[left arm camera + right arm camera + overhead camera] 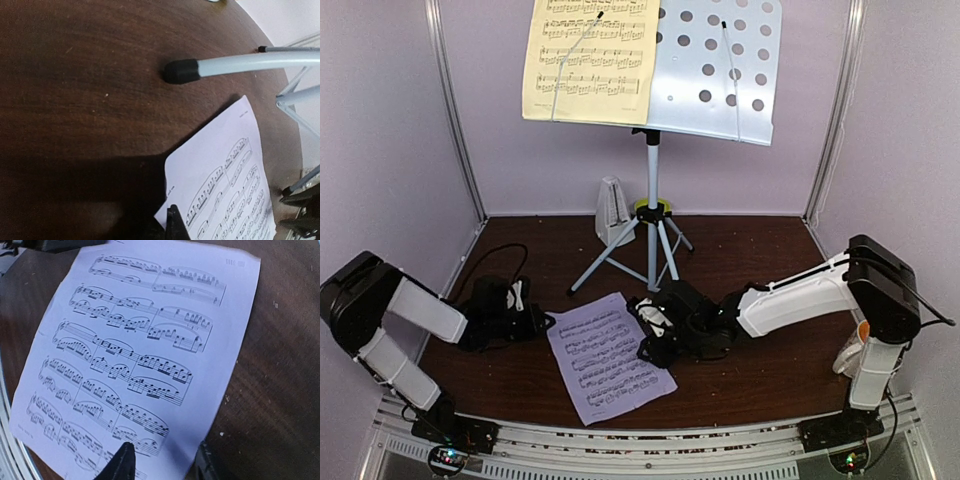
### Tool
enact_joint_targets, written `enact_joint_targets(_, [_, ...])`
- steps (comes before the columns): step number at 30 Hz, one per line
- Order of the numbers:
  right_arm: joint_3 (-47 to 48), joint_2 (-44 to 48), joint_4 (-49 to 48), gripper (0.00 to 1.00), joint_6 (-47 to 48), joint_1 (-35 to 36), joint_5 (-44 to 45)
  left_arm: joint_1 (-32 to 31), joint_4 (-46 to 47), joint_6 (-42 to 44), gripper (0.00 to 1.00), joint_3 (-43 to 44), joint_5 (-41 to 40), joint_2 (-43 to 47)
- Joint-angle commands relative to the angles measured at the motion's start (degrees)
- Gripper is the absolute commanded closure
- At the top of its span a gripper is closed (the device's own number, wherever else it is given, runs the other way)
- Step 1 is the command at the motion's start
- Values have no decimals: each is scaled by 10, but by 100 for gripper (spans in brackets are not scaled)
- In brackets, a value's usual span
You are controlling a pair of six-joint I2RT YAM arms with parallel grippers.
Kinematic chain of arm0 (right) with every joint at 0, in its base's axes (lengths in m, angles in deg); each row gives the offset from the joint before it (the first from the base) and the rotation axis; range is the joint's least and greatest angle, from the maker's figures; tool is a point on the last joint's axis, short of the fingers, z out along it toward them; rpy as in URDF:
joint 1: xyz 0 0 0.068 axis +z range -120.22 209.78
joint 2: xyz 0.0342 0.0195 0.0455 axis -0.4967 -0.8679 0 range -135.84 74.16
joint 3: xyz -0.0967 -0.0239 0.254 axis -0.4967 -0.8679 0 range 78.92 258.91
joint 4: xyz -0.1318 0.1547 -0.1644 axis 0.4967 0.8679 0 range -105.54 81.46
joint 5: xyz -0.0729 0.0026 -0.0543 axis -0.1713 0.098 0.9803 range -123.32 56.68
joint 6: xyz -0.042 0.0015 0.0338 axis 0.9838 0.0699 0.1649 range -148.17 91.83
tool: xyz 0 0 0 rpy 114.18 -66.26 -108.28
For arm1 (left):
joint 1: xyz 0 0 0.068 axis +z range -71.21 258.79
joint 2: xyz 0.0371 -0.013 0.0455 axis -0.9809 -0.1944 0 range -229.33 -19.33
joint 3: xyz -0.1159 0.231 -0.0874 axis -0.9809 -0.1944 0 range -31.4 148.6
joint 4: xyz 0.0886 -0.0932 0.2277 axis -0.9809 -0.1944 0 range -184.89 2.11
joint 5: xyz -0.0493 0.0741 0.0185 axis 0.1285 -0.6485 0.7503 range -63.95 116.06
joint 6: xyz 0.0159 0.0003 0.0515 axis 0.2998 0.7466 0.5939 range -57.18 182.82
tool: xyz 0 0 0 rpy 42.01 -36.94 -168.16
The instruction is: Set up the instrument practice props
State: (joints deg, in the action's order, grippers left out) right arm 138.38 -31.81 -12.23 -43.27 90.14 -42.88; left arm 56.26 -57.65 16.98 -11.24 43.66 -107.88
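Sheets number two (yellow sheet (585, 60), lilac sheet (610, 355)); left gripper (172, 225) closed, right gripper (162, 462) parted.

Evenly lit overhead view, while wrist views bend at edges and shadow darkens the table (75, 100)

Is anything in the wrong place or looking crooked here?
Yes. The lilac sheet lies partly on the table, a corner held in the left gripper, turned crooked, while the yellow sheet sits up on the music stand. The stand's right half is bare, so the lilac sheet looks out of place. Nothing looks spilled or torn.
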Motion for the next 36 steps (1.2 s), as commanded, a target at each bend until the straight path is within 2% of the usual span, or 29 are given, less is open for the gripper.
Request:
enact_joint_targets(1, [-34,95,-49,50,-1,-5,-14,-1,-167,128,100,11,-18,153])
enact_joint_targets(5, [-65,172,-93,26,3,-13,-42,-38,-265,204,100,20,-24,323])
enact_joint_targets(7, [-77,202,-111,17,5,-18,-53,-71,-266,205,100,14,-27,396])
enact_joint_targets(11, [-95,256,-129,7,13,-29,-81,-118,-318,232,100,38,-13,462])
enact_joint_targets(16, [-165,342,-188,0,26,-34,-65,-167,-273,227,100,73,128,464])
enact_joint_targets(20, [-207,381,-221,0,46,-37,-77,-216,-357,294,100,179,171,447])
enact_joint_targets(22, [-224,392,-236,0,57,-37,-88,-217,-361,297,100,206,208,446])
enact_joint_targets(27, [-298,419,-364,0,46,-37,-113,-217,-395,315,100,277,279,436])
enact_joint_targets(30, [-298,429,-386,0,38,-37,-141,-217,-402,319,100,303,292,429])
enact_joint_targets(34, [-269,438,-380,8,32,-27,-163,-217,-392,315,100,317,287,426])
enact_joint_targets(36, [-254,440,-373,15,33,-17,-162,-217,-379,309,100,317,286,424])
